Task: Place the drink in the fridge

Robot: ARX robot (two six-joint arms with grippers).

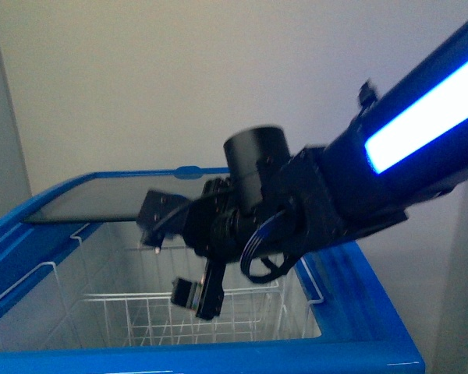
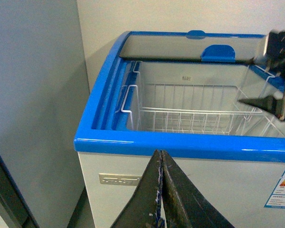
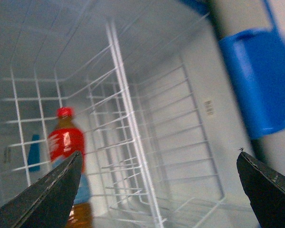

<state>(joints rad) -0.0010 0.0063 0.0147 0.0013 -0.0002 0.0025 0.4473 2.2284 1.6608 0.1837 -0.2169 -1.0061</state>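
The drink (image 3: 65,142), a small bottle with a red cap, red label and brownish liquid, lies on its side inside the fridge (image 2: 180,142) in a white wire basket (image 3: 128,142). My right gripper (image 3: 158,154) hangs open inside the fridge opening. The bottle is beyond its one finger (image 3: 57,190), which hides the bottle's lower side, and nothing is between the fingers. From the front, the right gripper (image 1: 196,298) is over the baskets, and the bottle does not show there. My left gripper (image 2: 160,153) is shut and empty, outside the fridge in front of its white wall.
The fridge's blue rim (image 1: 218,360) runs all round the opening. A glass top panel (image 1: 101,199) with a blue handle (image 2: 218,52) covers the back part. A grey wall (image 2: 33,95) stands close on the fridge's left side.
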